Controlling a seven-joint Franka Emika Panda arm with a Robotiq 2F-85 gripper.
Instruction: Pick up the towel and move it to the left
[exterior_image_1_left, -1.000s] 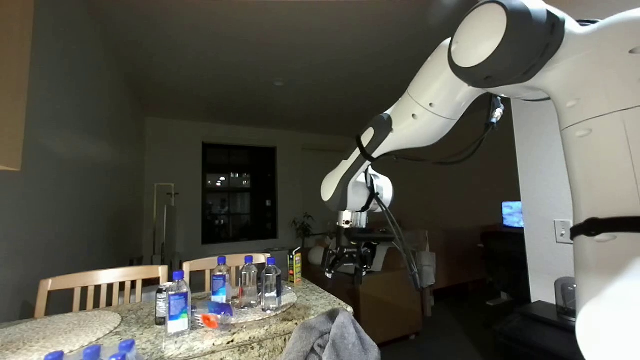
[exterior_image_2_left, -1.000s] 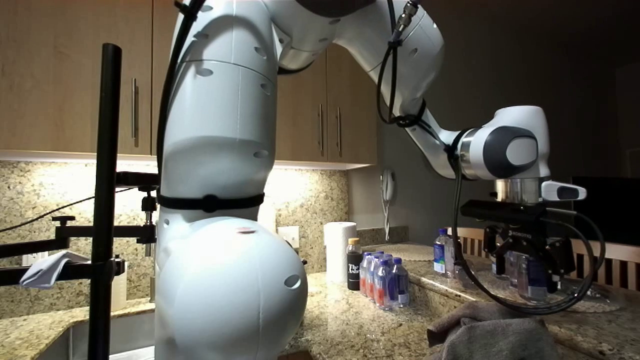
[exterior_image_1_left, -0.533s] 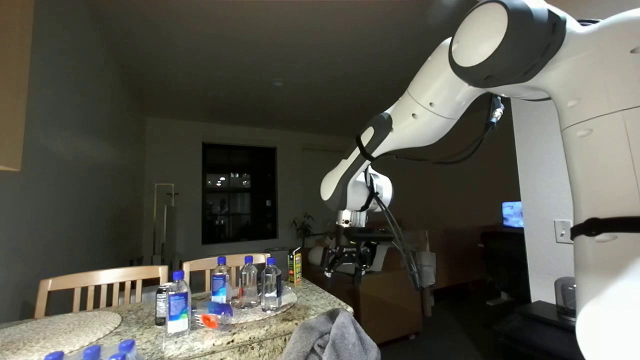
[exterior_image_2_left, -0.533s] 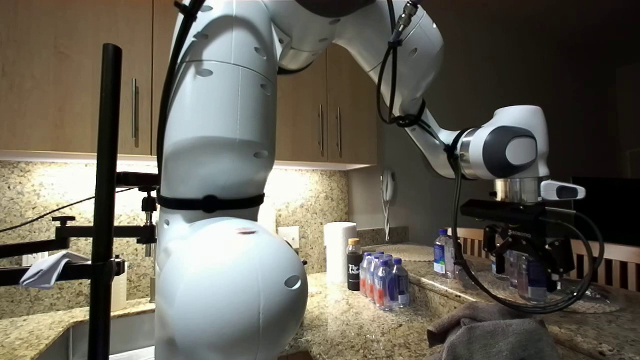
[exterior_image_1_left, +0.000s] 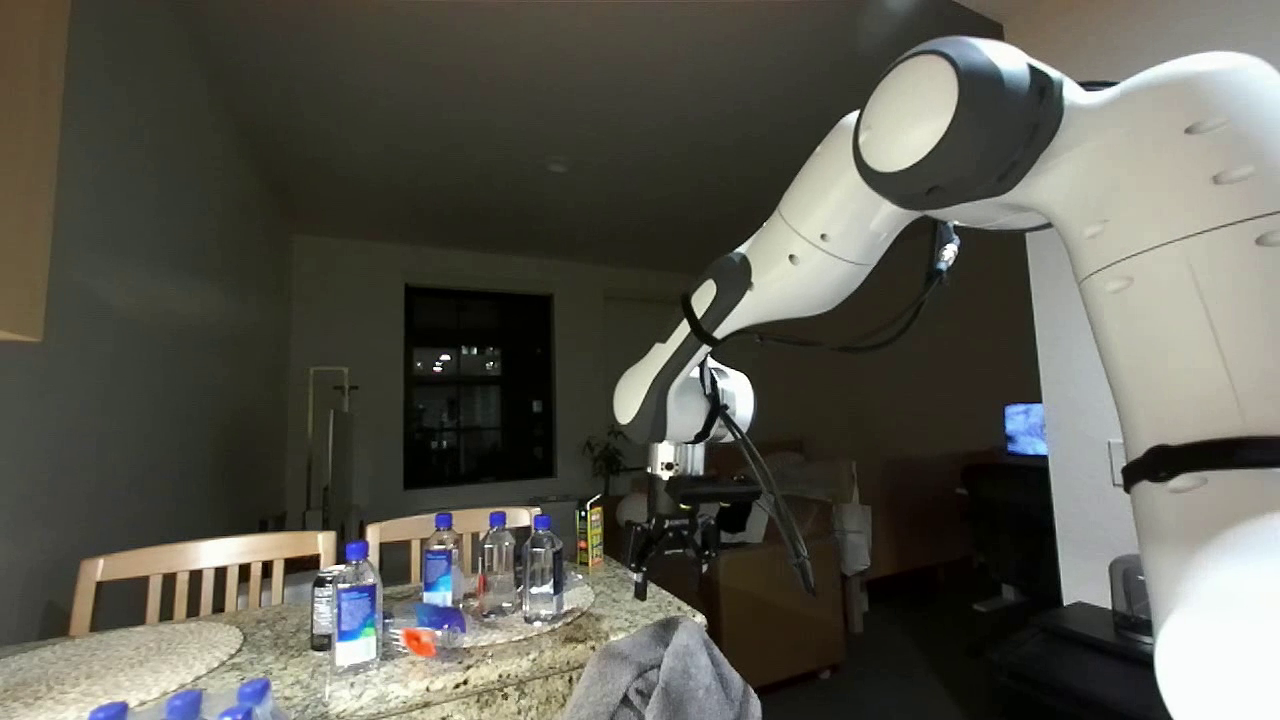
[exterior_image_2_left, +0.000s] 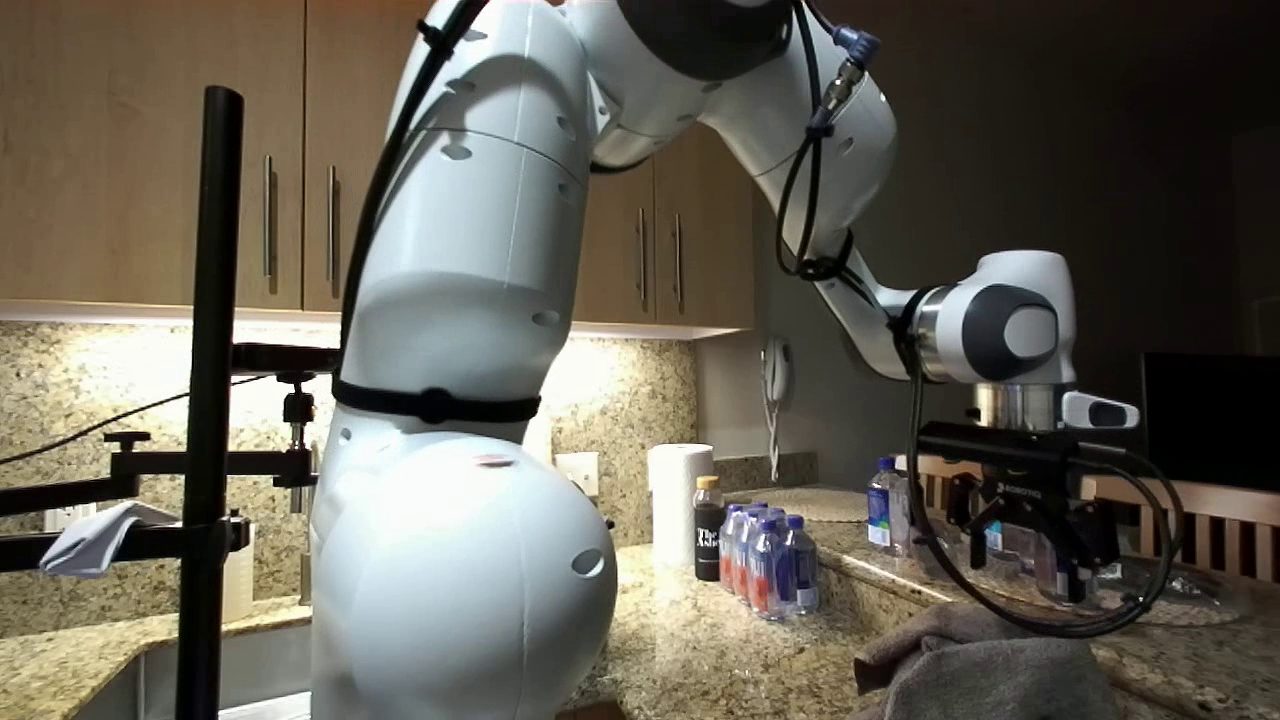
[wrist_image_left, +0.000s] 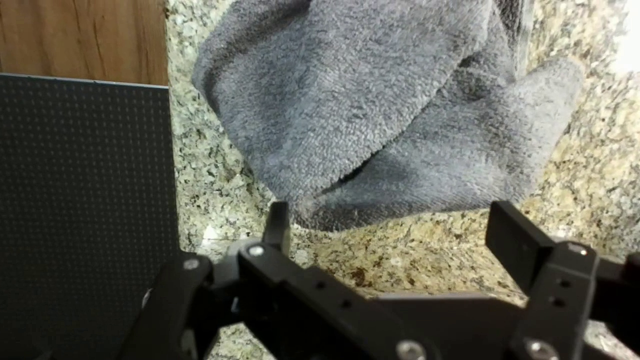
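A grey towel lies crumpled on the granite counter. It shows at the bottom of both exterior views (exterior_image_1_left: 665, 675) (exterior_image_2_left: 1000, 675) and fills the upper middle of the wrist view (wrist_image_left: 360, 90). My gripper shows in both exterior views (exterior_image_1_left: 672, 578) (exterior_image_2_left: 1027, 575), above the towel and apart from it. In the wrist view the gripper (wrist_image_left: 390, 210) is open with wide-apart fingers and nothing between them. The towel's near edge lies just beyond the fingertips, closest to the left finger. In the exterior views the towel's lower part is cut off by the frame.
Several bottles (exterior_image_1_left: 355, 610) and a carton (exterior_image_1_left: 590, 533) stand on the raised counter. A bottle pack (exterior_image_2_left: 768, 560), a dark bottle (exterior_image_2_left: 707, 530) and a paper towel roll (exterior_image_2_left: 680, 500) stand on the lower counter. A dark dotted panel (wrist_image_left: 85, 190) lies left in the wrist view.
The arm has leaned forward, and my gripper has moved lower and somewhat left in both exterior views. The towel has not moved.
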